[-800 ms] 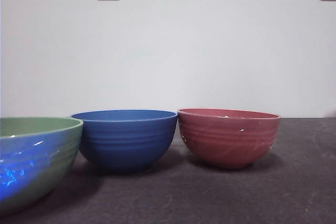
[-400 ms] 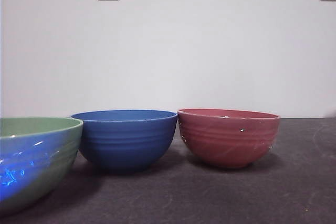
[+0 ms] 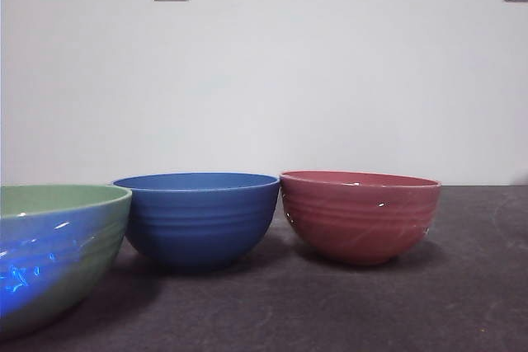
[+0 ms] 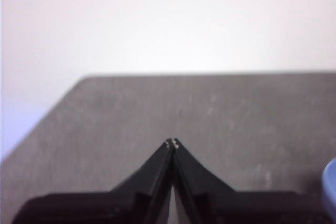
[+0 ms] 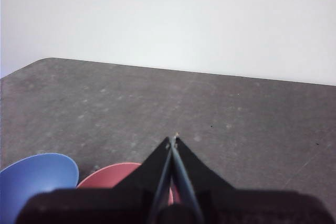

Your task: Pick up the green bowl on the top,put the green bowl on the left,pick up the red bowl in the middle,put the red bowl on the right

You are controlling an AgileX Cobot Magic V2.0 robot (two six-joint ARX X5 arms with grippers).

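Three bowls in a row on dark desk (image 3: 462, 302) w/ white wall + two sockets behind: green bowl (image 3: 58, 245) at left, nearest & cut off by frame; blue bowl (image 3: 196, 216) in middle; red bowl (image 3: 359, 214) at right, just beside blue. Left pincer (image 4: 172, 143) closed tip-to-tip, holding nothing, above bare desk. Right pincer (image 5: 174, 139) likewise closed & empty, above red & blue bowls.

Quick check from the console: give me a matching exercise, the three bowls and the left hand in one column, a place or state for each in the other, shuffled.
Things:
1. green bowl
2. blue bowl
3. red bowl
4. left hand

Places or states:
A. middle of the row
B. shut, holding nothing
C. left end, nearest the front camera
D. right end of the row

Pairs: 1-C, 2-A, 3-D, 4-B
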